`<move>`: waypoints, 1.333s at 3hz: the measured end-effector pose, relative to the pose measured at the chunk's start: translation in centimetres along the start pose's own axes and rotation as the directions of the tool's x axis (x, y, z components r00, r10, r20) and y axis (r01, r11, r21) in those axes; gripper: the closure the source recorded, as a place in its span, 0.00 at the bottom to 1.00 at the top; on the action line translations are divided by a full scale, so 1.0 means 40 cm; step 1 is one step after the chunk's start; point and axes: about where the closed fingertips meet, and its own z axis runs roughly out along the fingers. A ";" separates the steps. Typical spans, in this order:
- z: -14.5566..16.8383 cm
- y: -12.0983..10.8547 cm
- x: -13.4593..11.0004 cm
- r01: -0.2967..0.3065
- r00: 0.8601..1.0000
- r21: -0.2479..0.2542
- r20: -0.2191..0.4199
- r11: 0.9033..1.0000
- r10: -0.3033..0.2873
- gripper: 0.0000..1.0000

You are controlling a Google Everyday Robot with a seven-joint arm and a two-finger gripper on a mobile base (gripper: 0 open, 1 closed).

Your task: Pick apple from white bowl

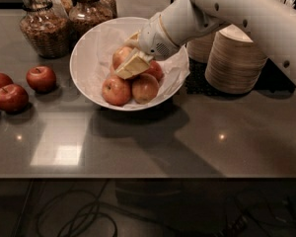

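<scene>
Because there is only the one camera view, we read the whole approach from it. The glossy white shallow bowl (81, 78), lined with crinkled white paper, stands at the back middle of the grey stone counter (138, 142). The robot's white arm (237, 14) reaches into it from the right and slants down to the left.

The cream-coloured two-finger gripper (129, 65) sits low inside the bowl, on top of the pile of fruit. The pale yellow-orange apple with a red blush (120, 57) lies at the back left of that pile, and the gripper lies across it, with a finger on either side. So the apple is between the gripper's two fingers, along the same line as the arm's reach. Being round, it offers no long axis to line up with.

Whether the gripper is apart or clamped on the apple we cannot tell, since it shows only as one pale wedge.

Two larger reddish apples (116, 90) rest in front of the gripper, and a smaller deep-red apple (156, 70) sits on its right. We judge that a straight lift risks nudging these neighbours. The dark red apples (41, 78) on the counter at left are well apart.
</scene>
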 end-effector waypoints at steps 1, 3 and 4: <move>-0.006 0.007 -0.026 0.017 1.000 -0.016 0.024 1.000 -0.016 1.00; -0.144 -0.028 -0.206 0.176 0.978 0.058 0.103 0.983 -0.181 1.00; -0.144 -0.028 -0.206 0.176 0.978 0.058 0.103 0.983 -0.181 1.00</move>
